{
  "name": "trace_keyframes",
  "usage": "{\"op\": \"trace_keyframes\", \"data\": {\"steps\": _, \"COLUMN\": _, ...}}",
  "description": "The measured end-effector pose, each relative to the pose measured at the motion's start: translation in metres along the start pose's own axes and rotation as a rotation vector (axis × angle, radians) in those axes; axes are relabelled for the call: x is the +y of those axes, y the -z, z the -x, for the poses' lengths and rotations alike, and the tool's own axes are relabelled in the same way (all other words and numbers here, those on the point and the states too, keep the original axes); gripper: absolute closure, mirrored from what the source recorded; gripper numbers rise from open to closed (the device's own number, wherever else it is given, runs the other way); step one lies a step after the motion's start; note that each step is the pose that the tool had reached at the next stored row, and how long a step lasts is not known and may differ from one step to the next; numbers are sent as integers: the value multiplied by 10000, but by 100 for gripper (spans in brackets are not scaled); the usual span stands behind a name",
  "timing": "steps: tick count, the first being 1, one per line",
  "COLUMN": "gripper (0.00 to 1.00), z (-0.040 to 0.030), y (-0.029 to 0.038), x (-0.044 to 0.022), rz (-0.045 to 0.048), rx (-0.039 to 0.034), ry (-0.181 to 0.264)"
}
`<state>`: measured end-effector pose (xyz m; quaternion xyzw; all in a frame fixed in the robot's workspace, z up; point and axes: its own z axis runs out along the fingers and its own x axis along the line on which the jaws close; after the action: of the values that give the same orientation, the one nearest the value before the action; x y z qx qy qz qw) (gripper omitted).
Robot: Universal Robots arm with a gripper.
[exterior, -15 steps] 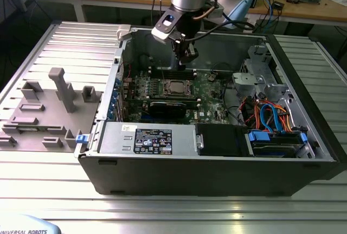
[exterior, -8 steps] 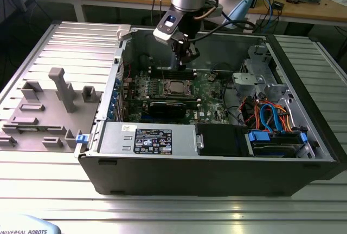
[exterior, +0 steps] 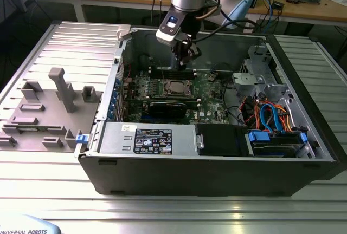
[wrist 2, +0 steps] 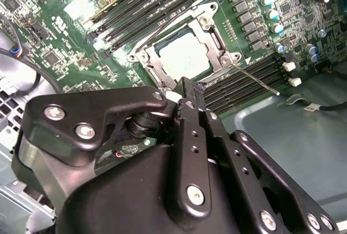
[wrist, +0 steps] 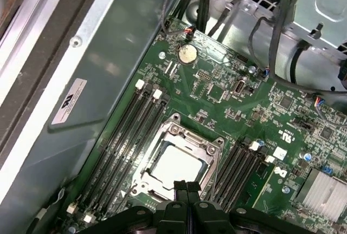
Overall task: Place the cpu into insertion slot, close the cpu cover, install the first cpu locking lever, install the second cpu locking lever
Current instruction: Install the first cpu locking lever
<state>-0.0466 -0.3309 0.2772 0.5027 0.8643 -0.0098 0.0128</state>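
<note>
We are finding the cpu (wrist: 176,163) lying flat in the insertion slot (wrist: 152,163), its silver-grey top showing through the cut-out of the cpu cover (wrist: 187,135). In both wrist views the cover is lying down around the chip. In the second wrist view a thin lever rod (wrist 2: 255,79) is angling out from a corner of the cover, across the neighbouring memory slots (wrist 2: 244,85). Whether any lever is latched, we cannot tell.

The pincer (wrist: 187,186) is hanging just above the near edge of the socket, its fingers (wrist 2: 191,109) pressed together and gripping nothing. In the exterior view it is hovering over the board, close to the chip.

The socket is sitting on the green motherboard (wrist: 217,90), flanked by long black memory slots on both sides. The board is lying inside the open computer case (exterior: 217,174), which is also housing a labelled power supply box (exterior: 146,139) and, toward the exterior view's right, a bay with blue and orange cables (exterior: 268,117). The case is resting on a ribbed metal desk (exterior: 162,212), with a grey fixture (exterior: 59,90) beside it on the exterior view's left.
</note>
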Motion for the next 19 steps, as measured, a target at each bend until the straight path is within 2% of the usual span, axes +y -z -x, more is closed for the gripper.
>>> {"op": "trace_keyframes", "data": {"steps": 11, "gripper": 89, "z": 0, "y": 0, "x": 0, "rz": 32, "rx": -4, "ry": 991}}
{"op": "trace_keyframes", "data": {"steps": 19, "gripper": 89, "z": 0, "y": 0, "x": 0, "rz": 32, "rx": -4, "ry": 1003}}
